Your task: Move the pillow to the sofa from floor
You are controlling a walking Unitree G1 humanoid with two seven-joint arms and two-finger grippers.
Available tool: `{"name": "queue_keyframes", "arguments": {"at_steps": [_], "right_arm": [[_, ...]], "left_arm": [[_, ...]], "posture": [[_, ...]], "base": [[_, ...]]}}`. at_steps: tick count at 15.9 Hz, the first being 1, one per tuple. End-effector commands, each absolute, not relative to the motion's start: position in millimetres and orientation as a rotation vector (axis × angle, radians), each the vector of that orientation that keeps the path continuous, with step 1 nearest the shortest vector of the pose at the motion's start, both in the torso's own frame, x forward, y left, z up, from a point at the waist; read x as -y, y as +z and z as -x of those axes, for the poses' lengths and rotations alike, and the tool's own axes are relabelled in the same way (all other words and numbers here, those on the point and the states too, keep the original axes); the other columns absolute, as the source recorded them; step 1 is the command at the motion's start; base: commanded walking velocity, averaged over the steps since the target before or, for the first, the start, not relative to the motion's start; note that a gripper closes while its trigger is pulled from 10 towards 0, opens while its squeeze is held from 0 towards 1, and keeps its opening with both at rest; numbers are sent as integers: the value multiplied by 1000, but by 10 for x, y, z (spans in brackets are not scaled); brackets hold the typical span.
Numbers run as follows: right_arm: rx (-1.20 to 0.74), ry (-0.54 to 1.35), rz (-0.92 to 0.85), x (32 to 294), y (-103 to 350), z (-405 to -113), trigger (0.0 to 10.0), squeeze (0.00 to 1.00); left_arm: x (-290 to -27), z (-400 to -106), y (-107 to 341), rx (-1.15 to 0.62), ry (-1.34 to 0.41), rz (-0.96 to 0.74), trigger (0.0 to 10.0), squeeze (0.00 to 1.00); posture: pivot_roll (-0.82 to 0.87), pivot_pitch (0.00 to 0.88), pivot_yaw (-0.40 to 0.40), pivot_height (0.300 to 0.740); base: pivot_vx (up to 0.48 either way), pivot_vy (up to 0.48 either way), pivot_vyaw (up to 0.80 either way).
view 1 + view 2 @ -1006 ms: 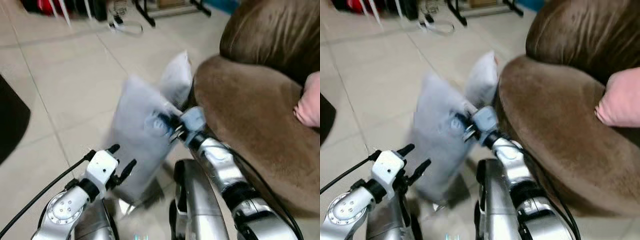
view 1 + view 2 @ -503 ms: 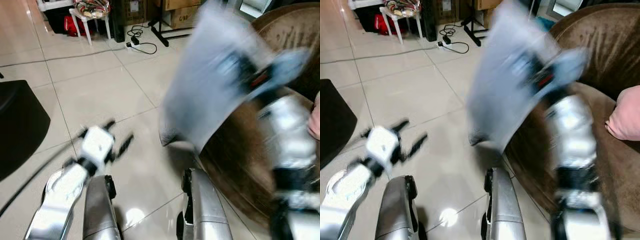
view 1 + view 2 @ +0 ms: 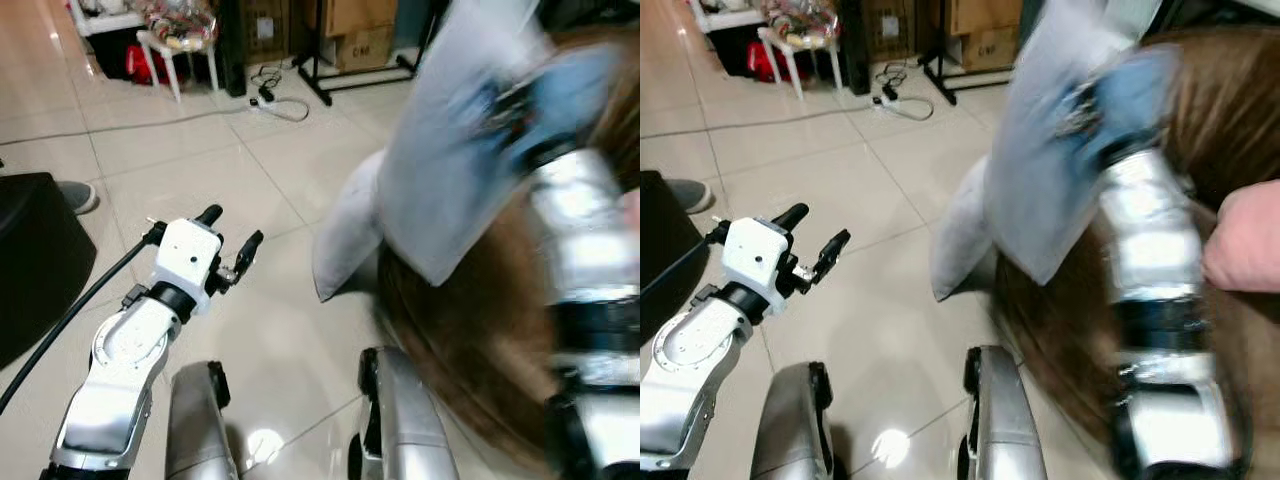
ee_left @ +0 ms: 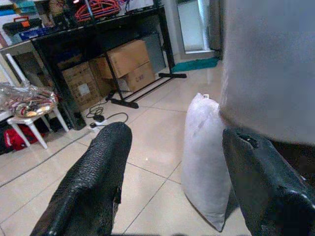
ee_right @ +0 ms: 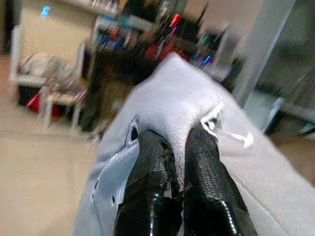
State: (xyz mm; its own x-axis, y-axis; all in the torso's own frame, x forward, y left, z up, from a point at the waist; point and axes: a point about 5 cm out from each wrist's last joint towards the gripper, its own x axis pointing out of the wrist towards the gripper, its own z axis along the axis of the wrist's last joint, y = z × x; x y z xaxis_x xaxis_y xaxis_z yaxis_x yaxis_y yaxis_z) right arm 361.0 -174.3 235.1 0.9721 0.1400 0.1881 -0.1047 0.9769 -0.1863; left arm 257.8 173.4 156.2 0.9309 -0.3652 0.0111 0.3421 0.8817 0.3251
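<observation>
My right gripper (image 5: 177, 142) is shut on a light grey pillow (image 3: 450, 170), pinching its cover near a white tag. The pillow hangs raised and blurred above the front edge of the brown sofa (image 3: 470, 340). A second grey pillow (image 3: 345, 240) stands on the tiled floor and leans against the sofa's front; it is also in the left wrist view (image 4: 204, 157). My left gripper (image 3: 232, 226) is open over the floor, left of that pillow, with nothing between its fingers.
A pink cushion (image 3: 1245, 235) lies on the sofa at the right. A black object (image 3: 30, 260) and a person's shoe (image 3: 75, 195) are on the left. Farther back stand a white stool (image 3: 175, 45), cardboard boxes (image 3: 350, 30), a black rack base and a power cable (image 3: 270, 100).
My right arm has lifted the pillow from low beside the sofa to high over its edge. The camera has tilted up. The left arm has stayed open at the left.
</observation>
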Motion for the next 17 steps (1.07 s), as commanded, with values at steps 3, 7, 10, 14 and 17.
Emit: {"name": "queue_keyframes", "arguments": {"at_steps": [3, 7, 10, 14, 17], "right_arm": [[152, 23, 88, 1672, 2242, -3633, 10000, 0], [154, 26, 73, 1606, 2213, -3596, 10000, 0], [144, 9, 23, 1596, 2136, -3524, 10000, 0], [142, -19, -7, 1723, 1980, -3276, 10000, 0], [183, -18, -72, 1713, 2021, -3175, 10000, 0]], "left_arm": [[-1720, -2516, 1495, 38, -353, -335, 10000, 0], [-1702, -2488, 1458, 25, -340, -328, 10000, 0], [-1701, -2523, 1464, 37, -279, -323, 10000, 0], [-1655, -2566, 1523, 75, -215, -318, 10000, 0], [-1707, -2597, 1581, 102, -179, -344, 10000, 0]], "posture": [[8, 0, -111, 600], [5, 0, -109, 635], [5, 0, -108, 665], [10, 0, -113, 705], [-4, 0, -104, 735]], "base": [[0, 0, 0], [0, 0, 0], [0, 0, 0], [0, 0, 0], [0, 0, 0]]}}
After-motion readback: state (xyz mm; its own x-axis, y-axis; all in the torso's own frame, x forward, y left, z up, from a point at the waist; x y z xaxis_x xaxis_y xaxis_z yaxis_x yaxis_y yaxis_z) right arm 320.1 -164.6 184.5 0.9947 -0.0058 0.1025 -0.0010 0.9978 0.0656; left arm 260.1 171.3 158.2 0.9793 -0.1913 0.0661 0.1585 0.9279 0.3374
